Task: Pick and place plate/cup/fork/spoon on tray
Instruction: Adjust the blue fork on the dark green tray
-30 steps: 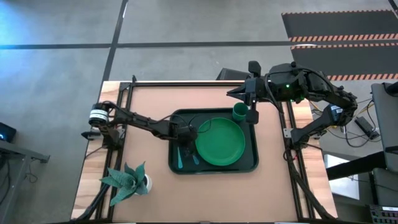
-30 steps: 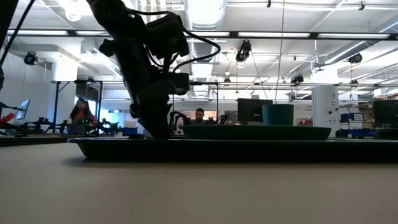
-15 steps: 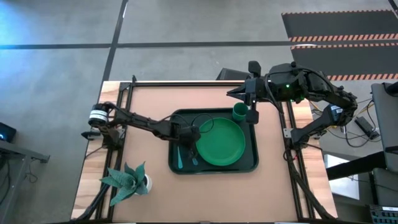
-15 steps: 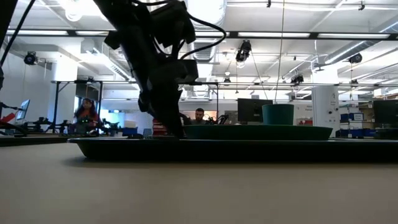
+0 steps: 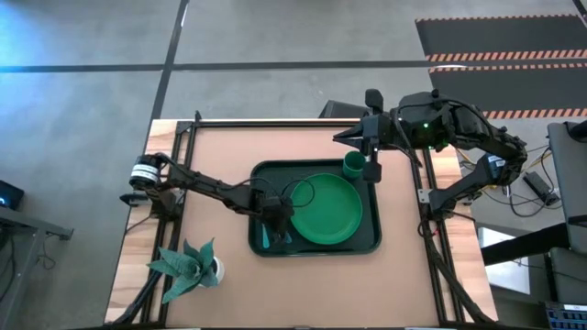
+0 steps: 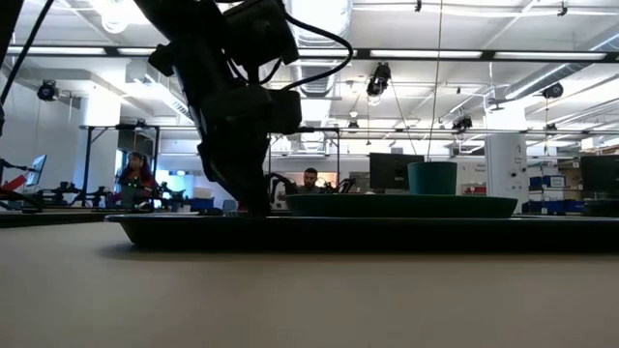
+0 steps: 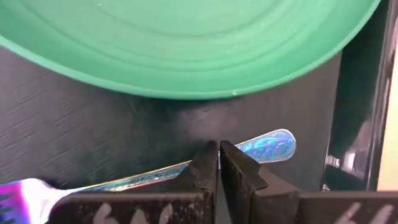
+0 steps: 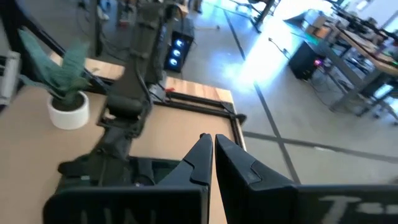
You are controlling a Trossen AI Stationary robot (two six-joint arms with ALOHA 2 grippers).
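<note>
The large dark green rectangular plastic tray [image 5: 371, 240] sits mid-table, with bare brown tabletop [image 5: 229, 147] open on all four sides, widest on the left. On it, one large round bright green plastic plate [image 5: 330, 209] fills the right and middle, its rim close to the tray's right and near walls. One small bright green plastic cup [image 5: 354, 165] stands upright in the tray's far right corner, just beside the plate's far edge.

That leaves a narrow dark strip down the tray's left side, and that is where the left gripper [image 5: 275, 218] is, low over the tray floor. In the left wrist view its two dark fingers [image 7: 205, 171] are pressed together with nothing between them, and one slim fork with a light blue handle [image 7: 186, 165] lies flat on the tray floor right at the tips, its rounded handle end just clear of the plate's rim. From above, two blue utensils show in that strip; the one nearer the tray's left wall, a pale blue handle [image 5: 264, 234], is too small to tell apart as the spoon.

The right gripper [image 5: 371, 170] hangs at the tray's far right corner beside the cup, fingers [image 8: 199, 158] closed together, empty.

One white pot with a green leafy plant [image 5: 188, 268] stands at the table's near left, well apart from the tray.
</note>
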